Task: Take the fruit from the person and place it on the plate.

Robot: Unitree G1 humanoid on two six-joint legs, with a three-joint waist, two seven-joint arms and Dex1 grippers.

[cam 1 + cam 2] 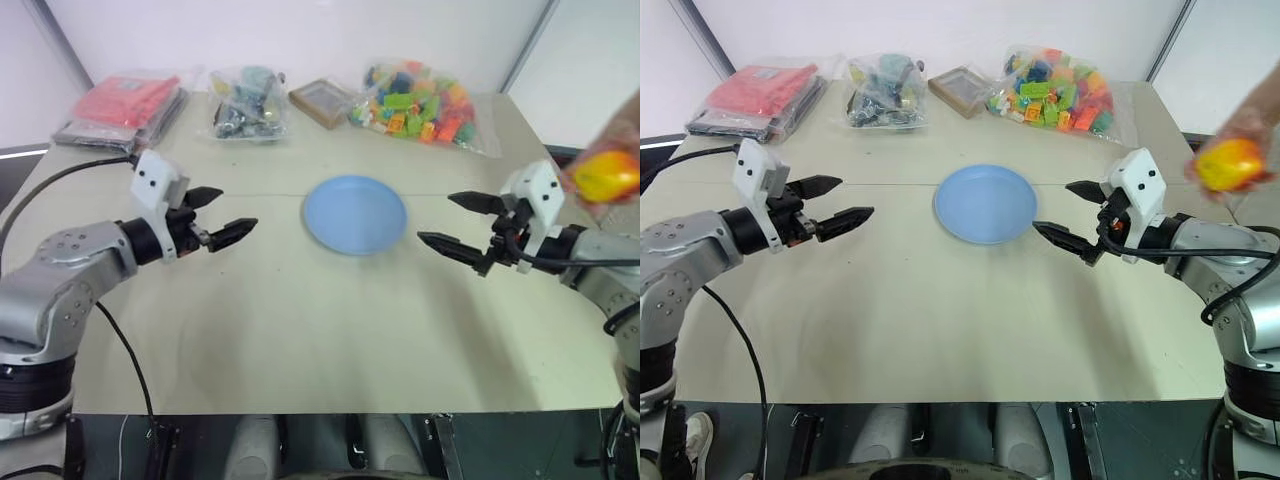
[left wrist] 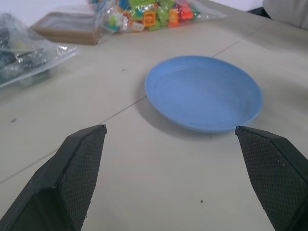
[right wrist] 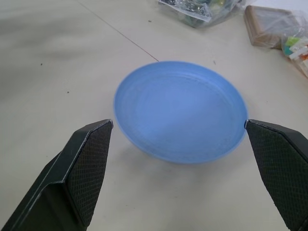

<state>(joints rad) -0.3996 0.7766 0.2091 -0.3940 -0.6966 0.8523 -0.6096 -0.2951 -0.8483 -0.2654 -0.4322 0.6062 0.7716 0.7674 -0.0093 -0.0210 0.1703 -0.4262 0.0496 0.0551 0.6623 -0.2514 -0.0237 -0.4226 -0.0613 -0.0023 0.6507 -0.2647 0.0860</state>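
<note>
— What are you seeing from the head camera?

— I am holding my left jaws [image 1: 222, 213] and my right jaws [image 1: 462, 224] above the counter [image 1: 300, 330], both spread wide and empty. The plate [image 1: 356, 214] is lying between them, bare. The person's hand [image 1: 1240, 135] is hovering beyond my right jaws, out past my right wrist, and is gripping the fruit [image 1: 1230, 163] in the air, apart from my fingers.

— And the left wrist camera?

— My left fingers [image 2: 72, 178] are standing far apart, and the plate is sitting ahead of them, nearer the one on the near side. Past it, a bag of coloured bricks [image 2: 149, 12] and a flat brown box [image 2: 67, 29] are lying at the counter's far edge.

— The right wrist?

— My right fingers [image 3: 79, 178] are gaping too, with the plate lying straight ahead in the gap, touching neither.
</note>
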